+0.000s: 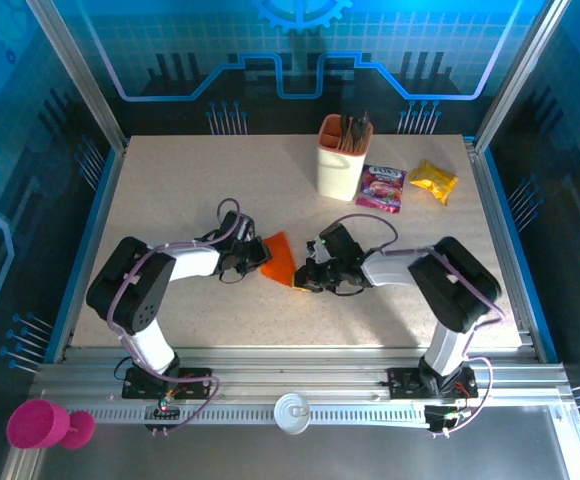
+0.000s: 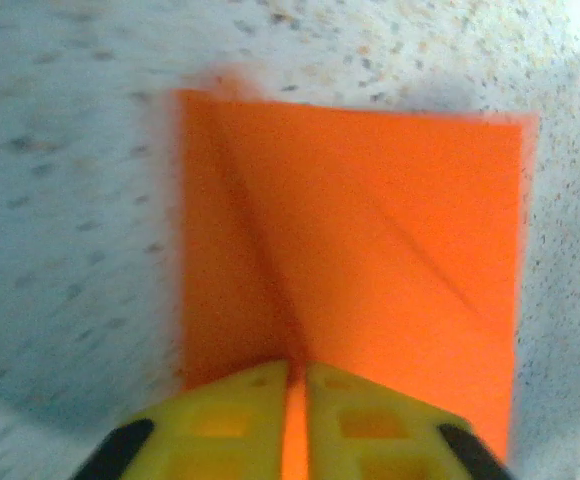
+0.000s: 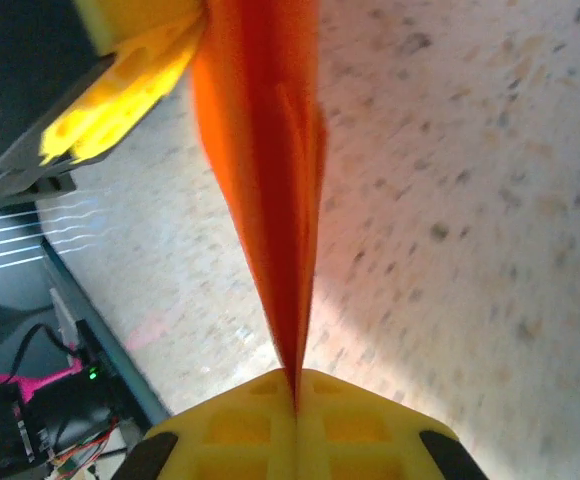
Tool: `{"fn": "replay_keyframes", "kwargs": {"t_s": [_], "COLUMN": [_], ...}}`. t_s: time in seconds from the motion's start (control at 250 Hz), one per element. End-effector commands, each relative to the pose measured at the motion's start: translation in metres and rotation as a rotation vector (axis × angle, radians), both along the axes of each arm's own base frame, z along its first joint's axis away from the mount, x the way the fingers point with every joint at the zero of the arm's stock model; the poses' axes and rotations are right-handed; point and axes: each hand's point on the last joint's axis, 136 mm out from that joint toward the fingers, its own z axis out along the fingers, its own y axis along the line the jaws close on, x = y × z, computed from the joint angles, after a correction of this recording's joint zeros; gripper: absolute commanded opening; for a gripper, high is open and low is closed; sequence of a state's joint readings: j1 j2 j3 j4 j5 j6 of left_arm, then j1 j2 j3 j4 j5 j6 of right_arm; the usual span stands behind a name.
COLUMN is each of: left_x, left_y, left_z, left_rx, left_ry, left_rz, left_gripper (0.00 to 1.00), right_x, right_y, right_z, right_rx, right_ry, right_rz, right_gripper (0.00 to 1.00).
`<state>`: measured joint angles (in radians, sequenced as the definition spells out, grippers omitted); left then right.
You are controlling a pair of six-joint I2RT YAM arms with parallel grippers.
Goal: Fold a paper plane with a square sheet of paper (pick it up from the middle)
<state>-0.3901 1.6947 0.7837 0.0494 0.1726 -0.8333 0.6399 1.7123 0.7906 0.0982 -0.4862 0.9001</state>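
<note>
Speckled beige surface [image 1: 170, 190] under a blue-lit enclosure carries the job. At its middle the left claw [image 1: 247, 258] is letting go of one side of the square sheet of paper [image 1: 280, 260], its yellow fingers [image 2: 220, 425] nearly meeting, with a sliver of orange in the slit between them. Opposite, the right claw [image 1: 308, 278] is pinched fully shut on the other side of the same sheet, which rises edge-on out of its fingers [image 3: 240, 425] as a thin orange blade running toward the left claw's yellow tip. The paper is thus held by the right claw alone near the centre of the surface; whether its lower edge touches the surface I cannot tell. It is not a flat square: the left wrist view shows a rectangle-like face crossed by diagonal creases. I judge the folding to be partway through, with early creases set and no dart shape yet. From above, its long axis runs roughly from the far side toward the arm bases, leaning a little right at the near end, across the line between the claws. No clear nose shows, so I cannot say which way it points. The next move probably calls for one claw to hold firm while the other finishes letting go and regrips for the next fold, without the pair pulling apart and tearing the thin paper. Well apart, at the far right, stand a peach holder cup [image 1: 341, 165], a purple snack packet [image 1: 381, 187] and a yellow snack packet [image 1: 434, 181].
</note>
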Motion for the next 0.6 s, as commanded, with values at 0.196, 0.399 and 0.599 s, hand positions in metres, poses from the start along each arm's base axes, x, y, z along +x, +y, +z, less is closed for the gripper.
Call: {"fn": "replay_keyframes", "kwargs": {"t_s": [0.196,0.399,0.599], "left_x": [-0.013,-0.039,-0.055], "left_y": [0.029,0.051,0.077], "left_z": [0.085,0.092,0.1], "left_rx": [-0.018,0.034,0.101], "left_ry": [-0.133,-0.18,-0.239], "left_rz": [0.044,0.081,0.151], "left_gripper": [0.4,0.66,0.86], "right_x": [-0.009,-0.009,-0.003], "right_y": [-0.086,-0.164,-0.222], "right_z": [0.088,0.119,0.134], "right_rx": [-0.372,-0.79,-1.184], "right_ry": [-0.203,-0.253,-0.23], "right_rz": [0.022,0.001,0.009], "right_gripper": [0.0,0.0,0.0]}}
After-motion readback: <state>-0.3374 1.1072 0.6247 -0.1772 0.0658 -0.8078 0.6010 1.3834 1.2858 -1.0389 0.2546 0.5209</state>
